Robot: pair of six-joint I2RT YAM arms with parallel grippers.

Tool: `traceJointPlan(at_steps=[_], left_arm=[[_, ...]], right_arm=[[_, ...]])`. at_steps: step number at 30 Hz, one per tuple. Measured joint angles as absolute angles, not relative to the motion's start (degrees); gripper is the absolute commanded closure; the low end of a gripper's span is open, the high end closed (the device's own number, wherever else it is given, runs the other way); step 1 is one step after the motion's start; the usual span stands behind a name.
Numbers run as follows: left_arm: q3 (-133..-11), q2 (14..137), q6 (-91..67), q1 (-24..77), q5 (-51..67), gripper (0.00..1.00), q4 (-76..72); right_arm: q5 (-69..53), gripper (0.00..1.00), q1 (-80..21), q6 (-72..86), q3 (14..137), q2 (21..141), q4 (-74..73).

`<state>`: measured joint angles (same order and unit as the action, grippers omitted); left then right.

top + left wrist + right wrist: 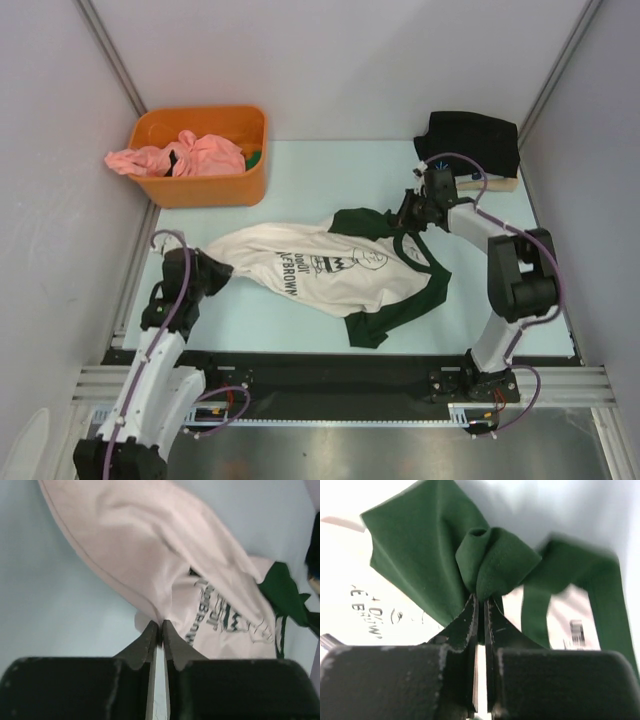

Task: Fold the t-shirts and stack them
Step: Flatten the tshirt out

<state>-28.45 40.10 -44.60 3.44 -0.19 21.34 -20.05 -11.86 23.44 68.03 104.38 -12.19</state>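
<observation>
**Top view: cream shirt (330,265) pinched at both ends**

Only the top view takes in the whole table (290,322). The cream shirt lies crumpled across its middle with the print (325,262) facing up and the green sleeves toward the right and near side. The black shirt (470,140) lies folded in the far right corner on a beige layer (500,183), apart from the cream one. The left gripper (222,272) meets the shirt's left end and the right gripper (405,215) meets its far right part. From above, how the jaws stand cannot be told.

The wrist views settle that. In the left wrist view the fingers (145,645) are pressed together on a fold of cream cloth at the shirt's edge. In the right wrist view the fingers (460,630) are clamped on a bunch of green cloth (492,562). Whether that is sleeve or collar is unclear.

An orange bin (210,190) stands at the far left of the table. It holds the pink shirt (195,155), which spills over the left rim. A green scrap (255,157) shows by its right wall.
</observation>
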Motion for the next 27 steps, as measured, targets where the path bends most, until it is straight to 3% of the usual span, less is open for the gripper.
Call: traceJointPlan(at_steps=[1, 2, 7, 10, 13, 19, 27], left_arm=[[-27.2, 37.9, -45.1, 3.6, 0.4, 0.62, 23.6], [-26.0, 35.6, -45.8, 4.3, 0.7, 0.01, 26.1], [-25.5, 27.3, -50.9, 10.9, 0.2, 0.00, 35.2], [-28.4, 29.5, -51.0, 11.2, -3.5, 0.00, 37.8], [-32.2, 38.2, -49.4, 9.2, -7.4, 0.01, 36.5], [-33.1, 53.6, -45.4, -6.2, -7.6, 0.17, 26.3], [-37.3, 77.4, -44.9, -11.2, -7.2, 0.19, 13.9]], right_arm=[[-19.3, 1.00, -11.9, 23.4, 66.1, 101.9, -12.5], [-18.2, 1.00, -12.0, 23.4, 64.0, 99.6, -12.6], [-13.8, 1.00, -12.2, 23.3, 56.0, 92.2, -13.8], [-12.8, 1.00, -12.0, 23.0, 55.4, 92.4, -14.4], [-12.9, 1.00, -11.9, 22.3, 56.2, 93.4, -14.5], [-13.3, 1.00, -11.9, 20.9, 59.0, 96.9, -14.6], [-15.3, 1.00, -11.9, 20.4, 61.4, 99.5, -13.8]])
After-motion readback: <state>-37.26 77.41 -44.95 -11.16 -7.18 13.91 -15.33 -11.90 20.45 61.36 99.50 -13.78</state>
